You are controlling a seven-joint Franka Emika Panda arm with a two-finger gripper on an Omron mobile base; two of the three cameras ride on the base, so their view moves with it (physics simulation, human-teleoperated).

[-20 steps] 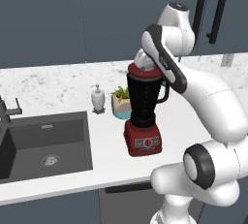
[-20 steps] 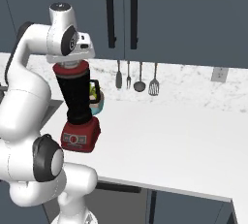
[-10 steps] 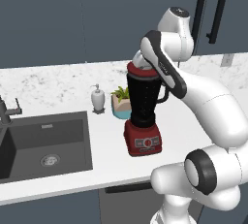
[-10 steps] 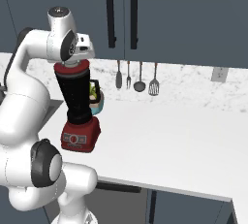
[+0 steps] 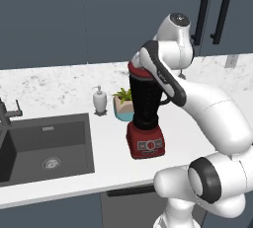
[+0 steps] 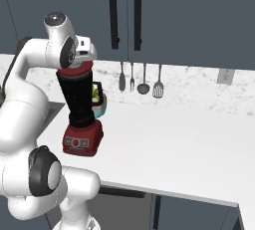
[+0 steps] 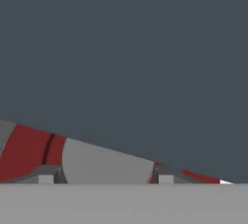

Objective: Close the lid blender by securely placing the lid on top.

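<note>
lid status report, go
Fingers astride the lid's grey knob. Lid on top of the blender, seating unconfirmed. Nothing in the way.

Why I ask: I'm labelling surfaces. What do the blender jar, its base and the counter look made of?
Blender jar: dark glossy plastic or smoked glass, opaque black with faint sheen. Its base: matte red plastic, flat colour. Counter: smooth white stone-like top; the speckled backsplash suggests marble.
</note>
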